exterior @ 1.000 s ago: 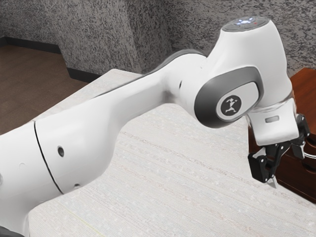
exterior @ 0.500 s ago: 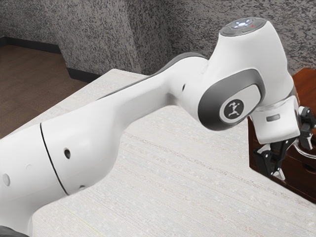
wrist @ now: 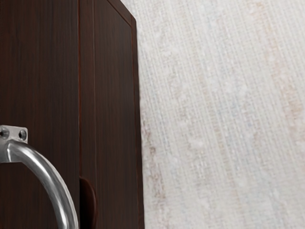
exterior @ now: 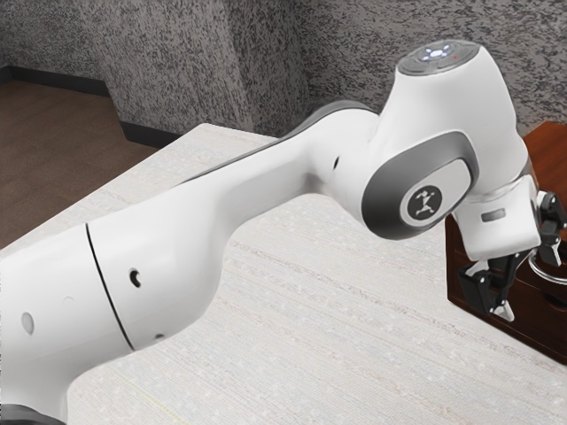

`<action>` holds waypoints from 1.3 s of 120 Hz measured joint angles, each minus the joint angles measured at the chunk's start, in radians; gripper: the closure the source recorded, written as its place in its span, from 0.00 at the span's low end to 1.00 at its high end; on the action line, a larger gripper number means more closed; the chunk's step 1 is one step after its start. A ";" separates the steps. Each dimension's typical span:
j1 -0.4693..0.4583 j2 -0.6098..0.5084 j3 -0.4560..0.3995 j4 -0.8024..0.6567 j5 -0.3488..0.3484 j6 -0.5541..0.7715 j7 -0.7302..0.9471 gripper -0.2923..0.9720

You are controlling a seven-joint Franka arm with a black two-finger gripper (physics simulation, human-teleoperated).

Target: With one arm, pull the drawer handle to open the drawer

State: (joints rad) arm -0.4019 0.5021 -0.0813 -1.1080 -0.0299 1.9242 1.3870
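Observation:
A dark brown wooden drawer cabinet stands on the table at the exterior view's right edge. A silver curved handle sticks out of its front. My black gripper hangs just in front of the cabinet, a little below and to the left of the handle, with its fingers apart and nothing between them. In the wrist view the drawer front is close, with the handle and its screwed mount curving down beside the hand. Whether the drawer is slid out I cannot tell.
The pale textured table stretches from the cabinet to the exterior view's left, under my arm. A speckled grey wall and a brown floor lie behind. My own white arm hides much of the tabletop.
My hand has moved toward the exterior view's right and come up against the cabinet front; most of that travel came early, with only a small shift since.

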 joint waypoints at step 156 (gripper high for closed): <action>-0.024 -0.088 0.001 -0.161 -0.009 0.019 -0.075 0.37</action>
State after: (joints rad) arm -0.4260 0.4143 -0.0807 -1.2690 -0.0393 1.9429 1.3122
